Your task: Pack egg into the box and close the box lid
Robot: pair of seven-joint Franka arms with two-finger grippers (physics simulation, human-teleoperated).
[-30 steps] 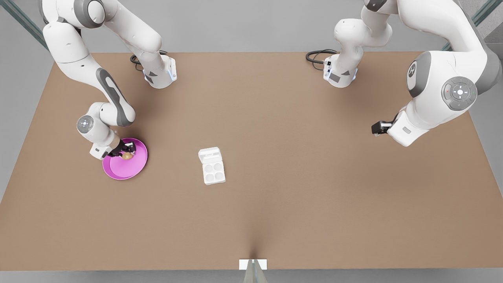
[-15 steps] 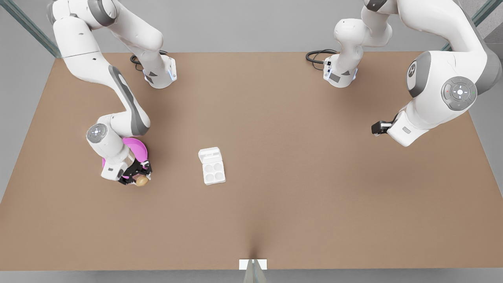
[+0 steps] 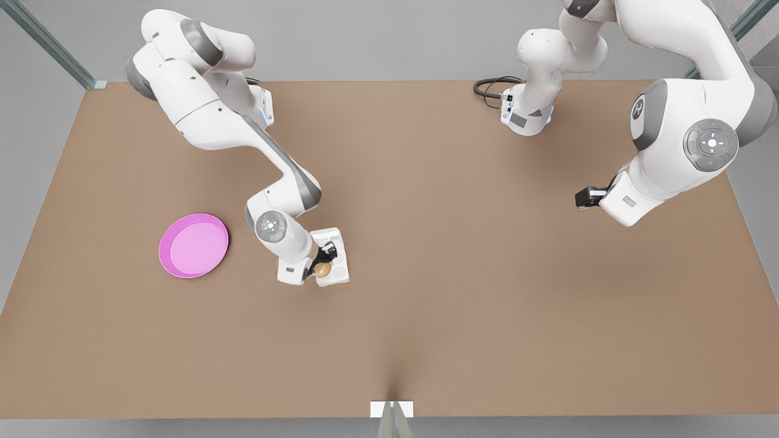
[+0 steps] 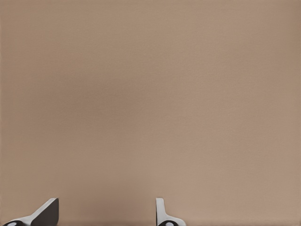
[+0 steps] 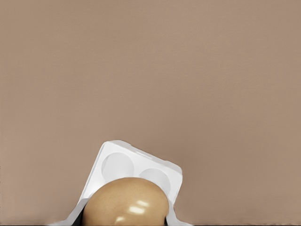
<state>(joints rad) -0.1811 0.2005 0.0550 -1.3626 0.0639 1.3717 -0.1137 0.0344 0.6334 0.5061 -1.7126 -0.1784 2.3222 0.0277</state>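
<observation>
Right gripper (image 3: 323, 260) jaws clamp the egg (image 3: 322, 269) above the box (image 3: 338, 275) — left gripper (image 3: 583, 198) jaws apart.

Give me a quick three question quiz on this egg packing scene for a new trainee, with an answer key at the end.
1. True or false: the box lid is shut over the box.
2. What does the right end effector hold above the box? A) the egg B) the box lid C) nothing
3. Fill in: the left end effector, waiting at the front view's right, has its fingers ____.

Key: 1 false, the lid lies open. 2 A. 3 open.
</observation>
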